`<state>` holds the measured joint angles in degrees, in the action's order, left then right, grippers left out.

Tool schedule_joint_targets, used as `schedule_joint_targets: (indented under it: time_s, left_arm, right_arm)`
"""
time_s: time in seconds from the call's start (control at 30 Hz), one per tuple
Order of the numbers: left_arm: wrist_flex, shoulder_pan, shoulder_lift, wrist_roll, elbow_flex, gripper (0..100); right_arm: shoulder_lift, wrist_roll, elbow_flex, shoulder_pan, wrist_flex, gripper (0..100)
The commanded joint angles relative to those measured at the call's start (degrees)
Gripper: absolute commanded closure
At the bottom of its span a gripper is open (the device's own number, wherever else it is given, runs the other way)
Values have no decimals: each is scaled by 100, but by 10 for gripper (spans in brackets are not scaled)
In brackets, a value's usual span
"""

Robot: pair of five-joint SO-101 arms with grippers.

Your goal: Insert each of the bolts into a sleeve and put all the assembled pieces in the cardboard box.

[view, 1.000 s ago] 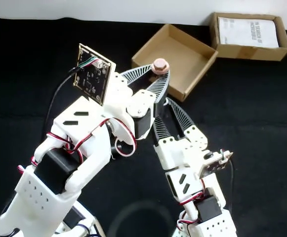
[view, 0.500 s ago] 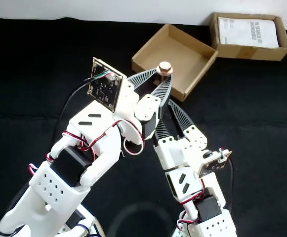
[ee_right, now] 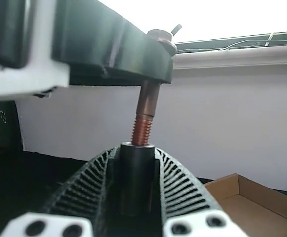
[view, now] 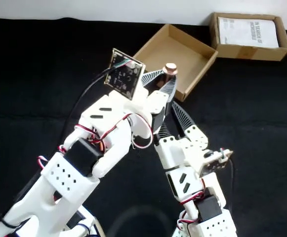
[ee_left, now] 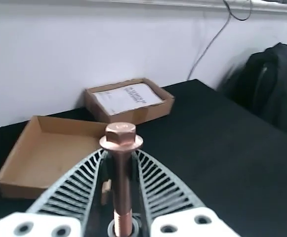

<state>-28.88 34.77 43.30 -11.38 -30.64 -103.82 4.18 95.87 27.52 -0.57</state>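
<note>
The left gripper [ee_left: 119, 154] is clenching the copper bolt [ee_left: 119, 170] by its shank, head up. Just below it, the right gripper [ee_right: 133, 154] is grasping the black sleeve [ee_right: 133, 180] upright between its ribbed fingers. In the right wrist view the bolt's threaded tip is sitting at the sleeve's mouth and appears to be just entering, though the depth is hard to judge from this angle.

So the insertion is looking barely begun: most of the shank is standing clear above the sleeve. The pair is hovering above the table, just at the near edge of the open cardboard box [view: 179, 49]. Where the box's floor is showing it is looking bare, so I judge that no assembled piece is delivered yet. Seating this bolt fully and dropping it into the box are both remaining.

As for writing, a second, smaller box [view: 252, 52] is sitting far right, holding a white printed sheet [view: 247, 30]. Its lines are too small to make out. The bolt and sleeve are carrying no visible marking.
</note>
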Motion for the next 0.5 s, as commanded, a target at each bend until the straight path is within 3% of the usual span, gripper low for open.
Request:
schedule_joint_targets:
  time_s: [0.0,0.17,0.47]
  left_arm:
    - [88,31,-57,35,66,989]
    - [53,13,-48,44,40,989]
    - [-1363,40,673,193,171,990]
  right_arm:
    - [-119,-53,637,22,-22,992]
    - [-119,-53,655,22,-22,992]
    - [-119,-62,620,22,-22,992]
